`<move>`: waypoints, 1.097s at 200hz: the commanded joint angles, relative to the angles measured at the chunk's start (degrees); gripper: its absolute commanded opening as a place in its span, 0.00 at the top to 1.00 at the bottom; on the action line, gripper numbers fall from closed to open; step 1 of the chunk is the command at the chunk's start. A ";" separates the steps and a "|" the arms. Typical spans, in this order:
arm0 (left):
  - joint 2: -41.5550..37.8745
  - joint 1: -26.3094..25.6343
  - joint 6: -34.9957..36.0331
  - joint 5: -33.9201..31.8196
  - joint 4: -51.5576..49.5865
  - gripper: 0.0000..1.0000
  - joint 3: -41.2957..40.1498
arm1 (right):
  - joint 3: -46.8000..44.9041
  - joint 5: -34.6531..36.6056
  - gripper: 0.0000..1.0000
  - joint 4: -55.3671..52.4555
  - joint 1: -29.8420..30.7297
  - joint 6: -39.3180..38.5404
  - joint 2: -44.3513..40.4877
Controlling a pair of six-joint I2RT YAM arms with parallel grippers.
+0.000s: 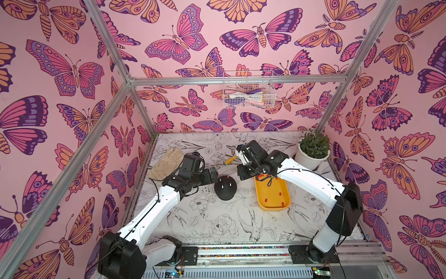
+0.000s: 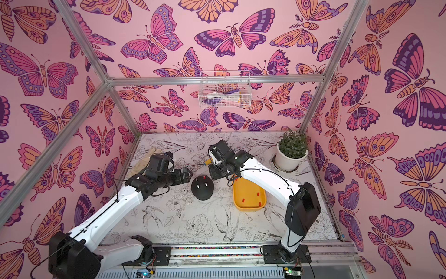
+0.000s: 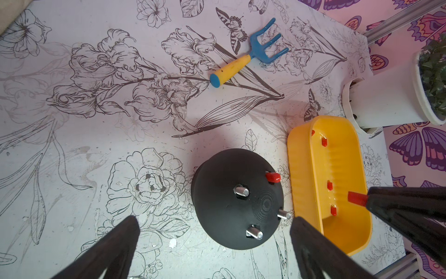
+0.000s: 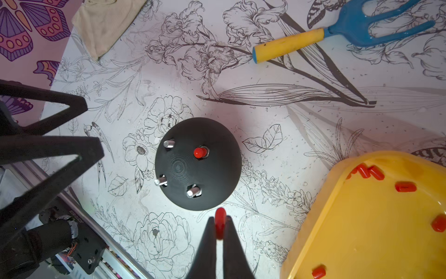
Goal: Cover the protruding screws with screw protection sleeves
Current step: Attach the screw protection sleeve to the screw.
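Right wrist view gives the clearest look at the black dome, which stands on the table between the two arms. Three bare protruding screws stick up from its top, and a fourth stud wears a red cap. The same view shows the right gripper pinched narrow on one screw protection sleeve, whose tip appears just short of the dome's edge.

The left wrist view sees that held sleeve from the side, against the yellow tray. It also shows the left gripper spread wide, with the dome seen between its fingers.

In both top views the fingertips cannot be made out, and the capped stud is only a red dot.

The tray, just beside the dome, holds loose red sleeves, scattered singly with a small cluster at one end. Farther out on the table lie a rake, a glove and a potted plant.
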 commanded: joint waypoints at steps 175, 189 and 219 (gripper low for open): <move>0.50 0.55 0.47 1.08 1.16 0.00 -1.33 | 3.45 -3.82 0.91 -2.52 2.89 1.28 6.22; 0.53 0.55 0.47 1.07 1.16 0.00 -1.35 | 3.45 -3.87 0.91 -2.39 2.89 1.27 6.26; 0.48 0.55 0.51 1.16 1.16 0.00 -1.34 | 3.53 -4.08 0.91 -2.28 2.89 1.30 6.38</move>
